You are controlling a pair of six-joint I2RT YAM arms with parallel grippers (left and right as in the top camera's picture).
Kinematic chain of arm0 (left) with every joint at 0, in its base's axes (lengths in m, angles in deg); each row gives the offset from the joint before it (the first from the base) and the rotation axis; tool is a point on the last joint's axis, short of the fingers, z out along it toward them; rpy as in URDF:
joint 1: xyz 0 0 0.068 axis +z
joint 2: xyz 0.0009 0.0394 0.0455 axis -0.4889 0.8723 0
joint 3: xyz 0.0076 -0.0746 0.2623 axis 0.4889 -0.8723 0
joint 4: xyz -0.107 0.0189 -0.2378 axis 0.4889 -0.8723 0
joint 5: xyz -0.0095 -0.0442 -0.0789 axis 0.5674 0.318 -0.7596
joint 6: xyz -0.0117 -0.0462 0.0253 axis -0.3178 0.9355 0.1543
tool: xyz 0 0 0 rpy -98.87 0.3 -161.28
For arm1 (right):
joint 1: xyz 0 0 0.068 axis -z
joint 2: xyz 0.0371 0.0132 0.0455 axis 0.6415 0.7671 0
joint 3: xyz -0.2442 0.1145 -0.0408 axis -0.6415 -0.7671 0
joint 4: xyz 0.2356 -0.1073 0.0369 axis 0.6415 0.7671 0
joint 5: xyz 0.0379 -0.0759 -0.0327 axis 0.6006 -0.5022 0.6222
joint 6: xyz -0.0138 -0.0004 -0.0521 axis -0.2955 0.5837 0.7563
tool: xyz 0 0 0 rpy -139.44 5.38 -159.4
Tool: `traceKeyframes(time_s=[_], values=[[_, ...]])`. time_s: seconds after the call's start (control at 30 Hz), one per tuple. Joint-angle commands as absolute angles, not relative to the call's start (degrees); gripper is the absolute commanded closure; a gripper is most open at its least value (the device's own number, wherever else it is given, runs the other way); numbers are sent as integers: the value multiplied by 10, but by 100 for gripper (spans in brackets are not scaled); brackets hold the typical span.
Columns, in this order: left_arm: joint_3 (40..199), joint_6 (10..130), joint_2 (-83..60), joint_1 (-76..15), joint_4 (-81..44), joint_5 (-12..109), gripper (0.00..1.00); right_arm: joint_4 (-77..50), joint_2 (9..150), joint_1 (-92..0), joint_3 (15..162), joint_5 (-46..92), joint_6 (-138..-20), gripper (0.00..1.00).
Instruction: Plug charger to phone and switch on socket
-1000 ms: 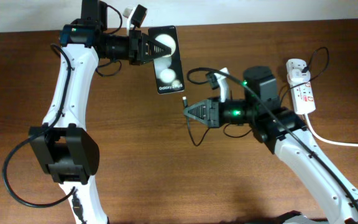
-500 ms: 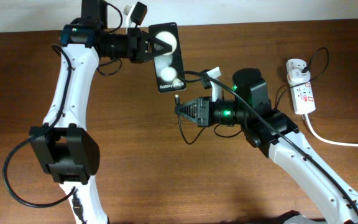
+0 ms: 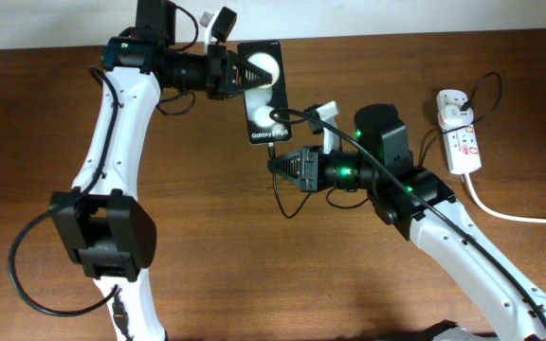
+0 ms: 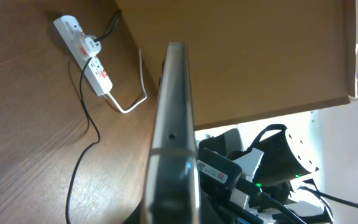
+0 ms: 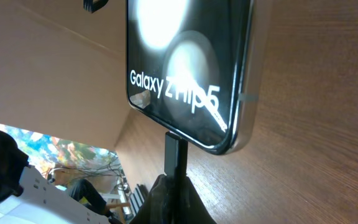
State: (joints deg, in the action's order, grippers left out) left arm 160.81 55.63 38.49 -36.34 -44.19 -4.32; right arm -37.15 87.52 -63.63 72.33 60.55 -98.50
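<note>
My left gripper (image 3: 238, 73) is shut on the black phone (image 3: 264, 91), holding it above the table with its face up; the left wrist view shows the phone edge-on (image 4: 173, 124). My right gripper (image 3: 280, 167) is shut on the charger's connector tip (image 5: 175, 152), which touches the phone's bottom edge (image 5: 191, 74). The thin black cable (image 3: 282, 204) loops down from the connector and another stretch runs under my right arm to the white adapter (image 3: 451, 101) on the socket (image 3: 463, 142) at the far right.
The socket's thick white cord (image 3: 510, 213) trails off to the right edge. The table's back edge runs just behind the phone and left arm. The socket also shows in the left wrist view (image 4: 86, 56).
The left gripper moved the phone right and slightly down. The right gripper shifted left from a second ago, then held; the connector now meets the phone's bottom edge.
</note>
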Motion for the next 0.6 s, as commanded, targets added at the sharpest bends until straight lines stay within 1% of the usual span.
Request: traceKeyframes(time_s=[0.0,0.27,0.57], values=[[1617,557,386,-363,-441,-43,100,-374,864,-640,725,606,-985,96],[1617,557,386,-360,-440,-34,100,-344,865,-640,725,606,-981,96],[1617,557,386,-364,-441,-31,100,-347,865,-639,725,599,-981,96]])
